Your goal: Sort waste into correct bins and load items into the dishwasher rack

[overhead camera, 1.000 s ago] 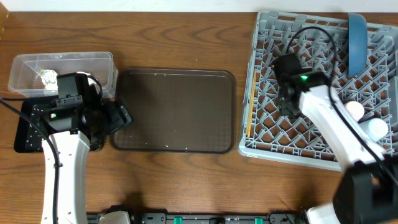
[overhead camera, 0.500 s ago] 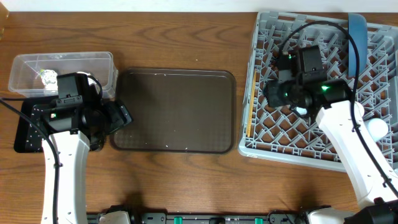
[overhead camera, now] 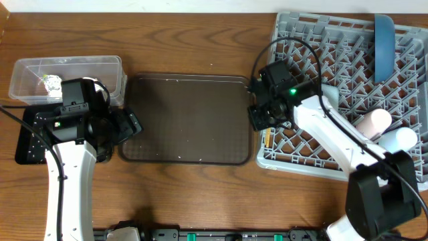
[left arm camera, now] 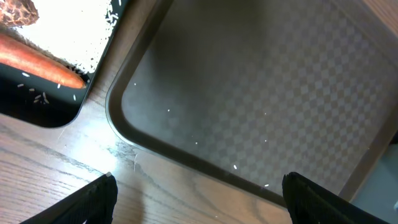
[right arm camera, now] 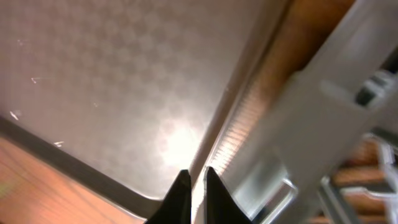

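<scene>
The grey dishwasher rack (overhead camera: pixel 314 164) fills the right side, with the blue plate (overhead camera: pixel 384 40) standing at its back. A pinkish-white cup (overhead camera: pixel 373 122) and a light-blue cup (overhead camera: pixel 399 139) lie near its right edge, and chopsticks (overhead camera: pixel 267 139) lie along its left wall. My right gripper (overhead camera: pixel 257 117) (right arm camera: pixel 196 186) hangs over the gap between rack and serving tray, shut, with nothing seen in it. My left gripper (overhead camera: pixel 128 124) (left arm camera: pixel 199 199) is open over the table. The carrot (left arm camera: pixel 40 62), brown lump (left arm camera: pixel 15 9) and rice lie in the black tray (left arm camera: pixel 37 106). The clear tub (overhead camera: pixel 87 65) holds a wrapper (overhead camera: pixel 48 82).
The dark brown serving tray (overhead camera: pixel 187 117) (left arm camera: pixel 261 81) (right arm camera: pixel 112 68) lies in the middle with a few rice grains on it. The rack's grey wall (right arm camera: pixel 336 93) is close on the right of my right fingers. Bare wooden table (overhead camera: pixel 200 194) runs along the front.
My right gripper has come left out of the rack's middle to its left edge beside the serving tray, and its jaws have closed. The left arm has not moved.
</scene>
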Robot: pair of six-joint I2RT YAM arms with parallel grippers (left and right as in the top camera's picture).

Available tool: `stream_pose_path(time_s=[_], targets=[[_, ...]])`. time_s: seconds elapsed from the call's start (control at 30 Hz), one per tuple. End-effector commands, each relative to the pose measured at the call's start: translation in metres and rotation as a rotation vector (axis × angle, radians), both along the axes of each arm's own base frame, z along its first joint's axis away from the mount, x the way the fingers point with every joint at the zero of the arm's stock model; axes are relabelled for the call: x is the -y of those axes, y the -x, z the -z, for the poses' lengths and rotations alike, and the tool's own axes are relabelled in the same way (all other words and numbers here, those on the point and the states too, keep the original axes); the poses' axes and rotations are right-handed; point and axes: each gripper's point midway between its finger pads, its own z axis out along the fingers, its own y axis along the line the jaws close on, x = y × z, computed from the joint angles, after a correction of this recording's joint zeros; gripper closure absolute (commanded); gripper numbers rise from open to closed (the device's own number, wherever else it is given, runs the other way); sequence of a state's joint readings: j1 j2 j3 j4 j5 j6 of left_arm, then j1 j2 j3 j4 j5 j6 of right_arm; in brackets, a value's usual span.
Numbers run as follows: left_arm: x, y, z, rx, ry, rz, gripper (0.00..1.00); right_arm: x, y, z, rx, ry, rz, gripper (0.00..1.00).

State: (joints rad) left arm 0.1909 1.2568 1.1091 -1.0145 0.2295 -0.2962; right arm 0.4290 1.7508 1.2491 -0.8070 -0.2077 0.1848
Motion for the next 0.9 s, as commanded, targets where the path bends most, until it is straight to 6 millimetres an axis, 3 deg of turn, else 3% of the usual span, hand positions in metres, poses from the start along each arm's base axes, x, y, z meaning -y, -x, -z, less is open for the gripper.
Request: stream_pose_path(time_s=[0.0, 0.13, 0.27, 0.5, 0.87], targets=[[-0.001, 0.001, 0.003, -0.014, 0.005, -0.018, 0.15, 0.068, -0.021, 0.000, 0.085, 0.271, 0.237, 0.95], [-0.001, 0.001, 0.003, -0.014, 0.005, -0.018, 0.14, 0.096, -0.037, -0.017, 0.169, 0.322, 0.309, 0.91], [-0.002, 0.001, 0.003, -0.014, 0.004, -0.018, 0.14, 0.102, -0.045, -0.022, 0.200, 0.320, 0.303, 0.87], [-0.002, 0.001, 0.003, -0.014, 0.004, -0.018, 0.14, 0.086, -0.060, -0.027, 0.253, 0.237, 0.282, 0.76], [-0.001, 0.001, 0.003, -0.014, 0.005, -0.018, 0.14, 0.084, -0.076, -0.009, 0.265, 0.229, 0.291, 0.81]])
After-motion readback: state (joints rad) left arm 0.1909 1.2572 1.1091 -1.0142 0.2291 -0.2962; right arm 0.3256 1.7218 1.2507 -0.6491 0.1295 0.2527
